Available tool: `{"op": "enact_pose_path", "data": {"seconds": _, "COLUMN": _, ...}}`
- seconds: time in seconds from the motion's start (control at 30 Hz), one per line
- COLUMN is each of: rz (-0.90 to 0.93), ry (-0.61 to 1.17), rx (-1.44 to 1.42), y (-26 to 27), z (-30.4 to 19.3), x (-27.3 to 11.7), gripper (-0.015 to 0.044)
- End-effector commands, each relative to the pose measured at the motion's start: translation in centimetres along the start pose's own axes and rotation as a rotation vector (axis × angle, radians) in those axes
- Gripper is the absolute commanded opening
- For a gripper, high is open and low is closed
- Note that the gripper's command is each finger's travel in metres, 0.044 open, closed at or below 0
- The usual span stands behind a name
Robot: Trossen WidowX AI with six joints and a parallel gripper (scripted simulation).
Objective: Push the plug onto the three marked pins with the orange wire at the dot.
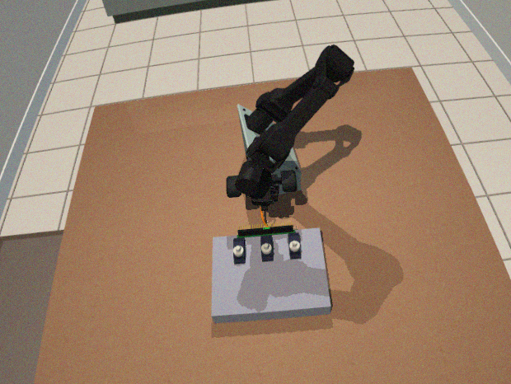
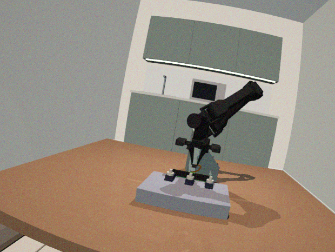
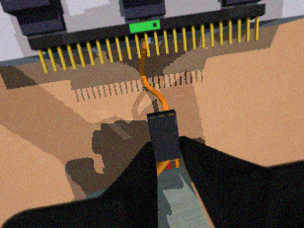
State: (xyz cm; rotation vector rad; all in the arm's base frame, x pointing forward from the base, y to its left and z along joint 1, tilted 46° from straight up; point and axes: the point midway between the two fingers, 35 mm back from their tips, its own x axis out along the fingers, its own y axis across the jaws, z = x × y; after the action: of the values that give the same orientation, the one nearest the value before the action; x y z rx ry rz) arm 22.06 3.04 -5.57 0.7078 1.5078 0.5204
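My gripper (image 1: 264,222) (image 2: 194,166) (image 3: 166,145) is shut on the black plug (image 3: 164,132), its open end facing the pin row. The plug's front edge looks roughly parallel to the row, with a clear gap between them. The pins (image 3: 193,38) stick out from a black strip (image 3: 222,16). A green band (image 3: 144,27) marks the middle pins, its dark dot at the right end in the wrist view. The orange lead (image 3: 158,91) (image 2: 200,167) loops between strip and plug. Red and orange wires show behind the plug; their order is unclear. The servo motors are visible on the grey block.
A pale grey block (image 1: 268,303) (image 2: 181,203) lies beyond the pin row from the arm. Three dark servo motors with white knobs (image 1: 238,250) (image 1: 266,248) (image 1: 294,246) stand along its pin-side edge. The arm's grey-green base plate (image 1: 243,129) is behind the gripper.
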Motion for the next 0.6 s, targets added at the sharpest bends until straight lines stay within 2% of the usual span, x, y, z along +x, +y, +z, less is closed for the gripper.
{"op": "enact_pose_path", "data": {"seconds": 0.0, "rz": 0.008, "ry": 0.013, "rx": 0.008, "y": 0.2, "z": -0.6, "x": 1.8, "gripper": 0.0}}
{"op": "enact_pose_path", "data": {"seconds": 0.57, "rz": 0.008, "ry": 0.012, "rx": 0.006, "y": 0.2, "z": 3.1, "x": 1.3, "gripper": 0.0}}
